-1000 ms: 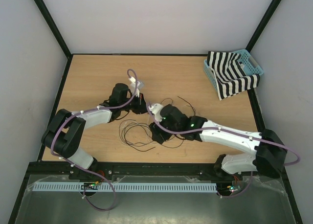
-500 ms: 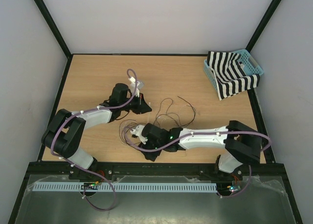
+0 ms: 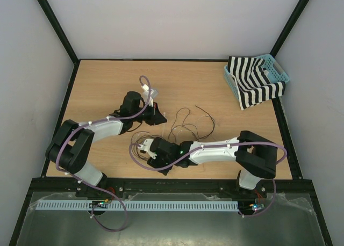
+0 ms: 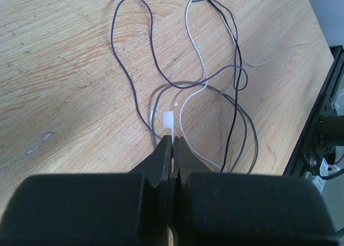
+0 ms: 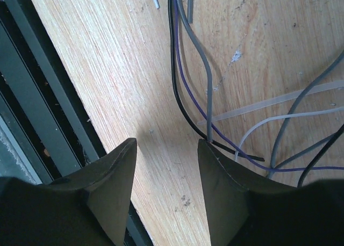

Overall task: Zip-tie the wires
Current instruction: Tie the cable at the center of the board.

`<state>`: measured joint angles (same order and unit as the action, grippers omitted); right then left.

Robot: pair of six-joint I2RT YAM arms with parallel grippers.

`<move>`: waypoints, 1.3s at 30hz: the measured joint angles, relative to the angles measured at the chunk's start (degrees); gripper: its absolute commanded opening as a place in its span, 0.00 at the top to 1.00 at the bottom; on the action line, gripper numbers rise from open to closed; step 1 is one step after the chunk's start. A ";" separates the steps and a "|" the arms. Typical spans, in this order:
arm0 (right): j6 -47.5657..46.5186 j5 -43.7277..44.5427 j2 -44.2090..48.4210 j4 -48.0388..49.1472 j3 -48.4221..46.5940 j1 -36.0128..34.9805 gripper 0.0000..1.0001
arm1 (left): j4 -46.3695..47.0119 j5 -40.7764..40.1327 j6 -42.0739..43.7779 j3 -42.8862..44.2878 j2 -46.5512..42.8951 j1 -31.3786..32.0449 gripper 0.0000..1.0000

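Note:
The wires (image 3: 189,129) lie in loose loops on the wooden table between the two grippers. In the left wrist view they are purple, grey, white and black strands (image 4: 189,86). My left gripper (image 3: 160,117) (image 4: 173,138) is shut on the zip tie (image 4: 168,119), whose white end pokes out past the fingertips, well above the table. My right gripper (image 3: 141,146) (image 5: 166,144) is open and empty, low over the table near the front edge. Its right finger is next to black, purple and grey wires (image 5: 181,79). A whitish translucent strip (image 5: 279,100) lies among them.
A blue basket (image 3: 277,69) with a black-and-white striped cloth (image 3: 250,85) stands at the back right corner. The black front rail (image 5: 32,95) of the table runs close beside my right gripper's left finger.
My right arm has swung left and toward the front edge, from the middle of the wires to their left loops. The left arm has stayed put, still shut.

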<state>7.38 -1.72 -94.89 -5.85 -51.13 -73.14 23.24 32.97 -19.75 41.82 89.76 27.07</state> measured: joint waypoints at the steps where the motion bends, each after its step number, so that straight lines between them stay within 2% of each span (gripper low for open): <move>1: -0.17 0.22 0.00 0.00 -0.02 -0.02 0.41 | 0.00 0.02 -0.02 0.00 0.00 0.00 1.00; 25: -5.38 4.98 -7.78 2.56 -9.35 0.00 0.42 | 0.00 0.68 -1.18 0.00 0.02 0.00 1.00; 39: -4.79 3.87 -4.22 2.03 -3.02 0.00 0.42 | 0.00 1.09 -1.31 0.00 0.13 0.00 1.00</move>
<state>2.59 2.15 -99.11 -3.81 -54.15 -73.14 23.24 34.06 -21.06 41.82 89.89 27.07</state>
